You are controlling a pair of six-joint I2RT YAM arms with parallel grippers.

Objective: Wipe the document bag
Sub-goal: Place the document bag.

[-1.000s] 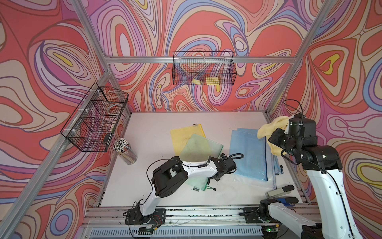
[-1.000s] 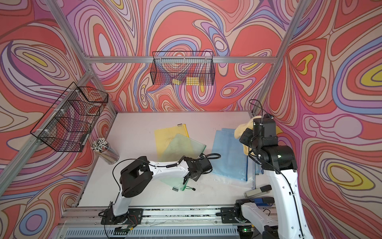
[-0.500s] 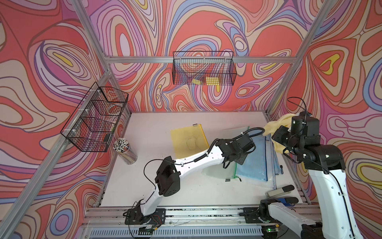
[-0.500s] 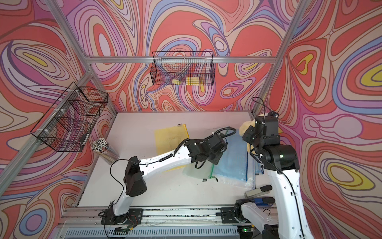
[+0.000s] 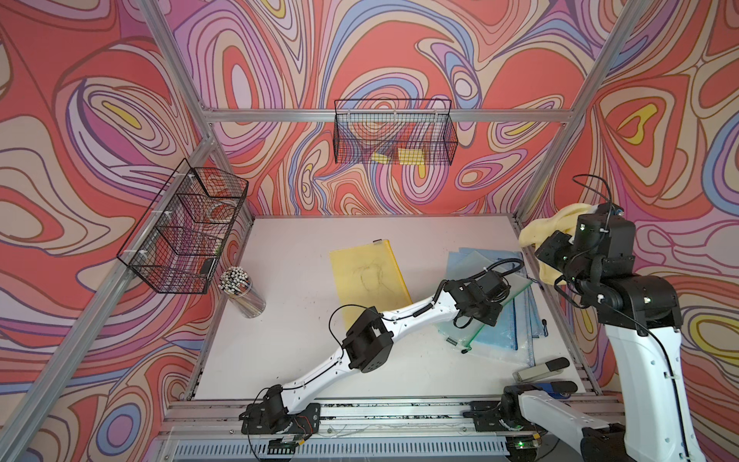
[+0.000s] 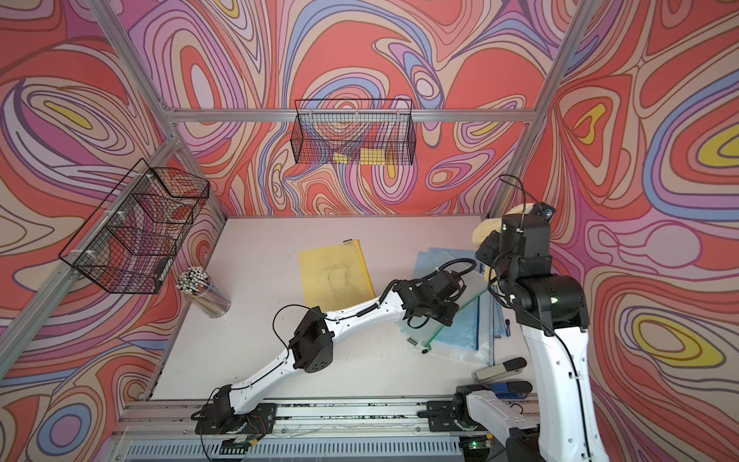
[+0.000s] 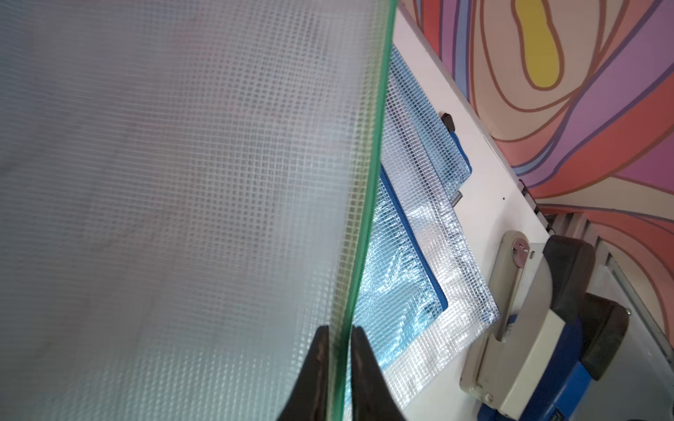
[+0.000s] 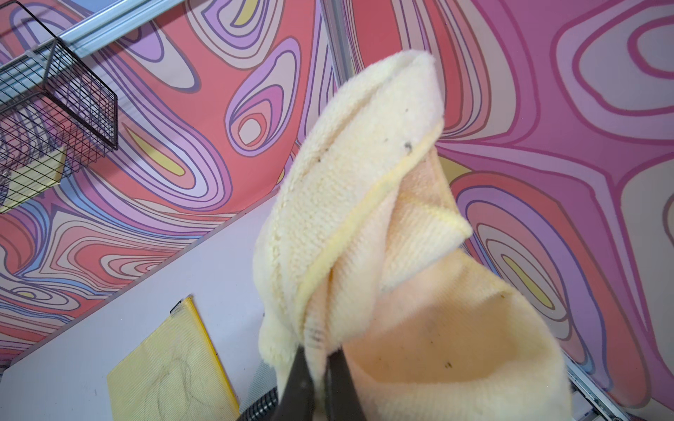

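A clear, green-edged document bag (image 5: 464,334) (image 7: 182,182) lies tilted over the blue document bags (image 5: 504,332) at the right of the table. My left gripper (image 7: 339,328) is opening at its green edge, one finger on each side; in both top views the wrist (image 5: 480,296) covers the jaws. A yellow document bag (image 5: 368,276) (image 8: 164,364) with dark scribble marks lies flat in the middle. My right gripper (image 8: 319,350) is shut on a pale yellow cloth (image 8: 364,218) (image 5: 536,236), held high at the right wall, apart from the bags.
A cup of pens (image 5: 244,292) stands at the left edge. Wire baskets hang on the left wall (image 5: 184,232) and the back wall (image 5: 394,136). A grey stapler and a blue one (image 5: 556,388) sit at the front right.
My left arm has swung right, carrying the green-edged bag off the yellow bag and onto the blue ones. The right arm with the cloth has drawn back toward the right wall.
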